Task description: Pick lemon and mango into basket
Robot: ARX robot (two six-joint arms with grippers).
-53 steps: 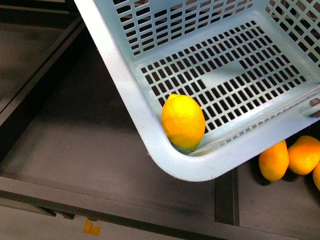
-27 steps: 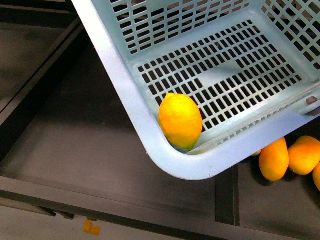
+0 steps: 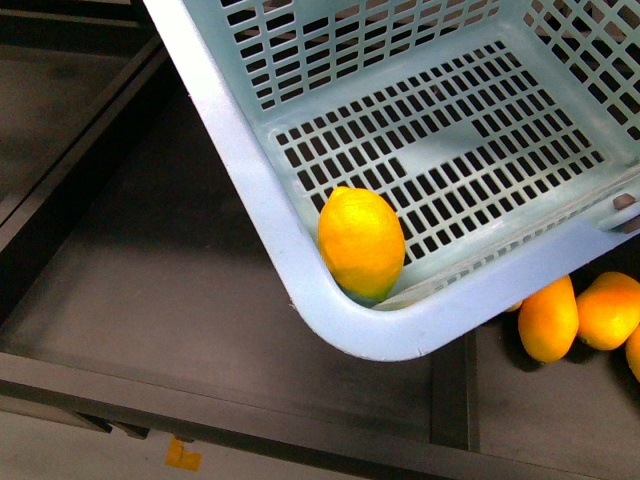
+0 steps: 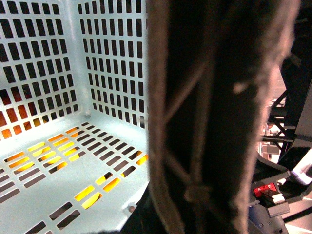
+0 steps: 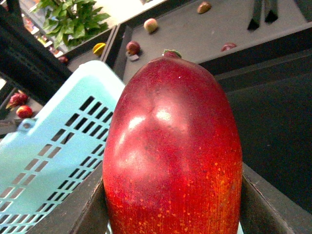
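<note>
The pale blue-green basket [image 3: 250, 190] hangs tilted over a dark shelf in the front view, and the yellow lemon [image 3: 361, 243] lies in its low near corner. Neither arm shows there. In the left wrist view the basket's slotted wall and floor [image 4: 58, 170] fill the left; a brown handle-like band [image 4: 209, 117] blocks the middle where my left gripper is shut on the basket. In the right wrist view my right gripper [image 5: 173, 214] is shut on the red mango [image 5: 170, 146], held upright beside the basket's outer wall [image 5: 53, 146].
Several orange-yellow mangoes [image 3: 575, 315] lie on the shelf below the basket's right side. A divider [image 3: 452, 400] splits the shelf compartments. Small fruits [image 5: 132, 47] and a leafy plant [image 5: 73, 17] sit on a far shelf.
The basket with the lemon in it shifted slightly left and up between one second ago and half a second ago. It has stayed still since.
</note>
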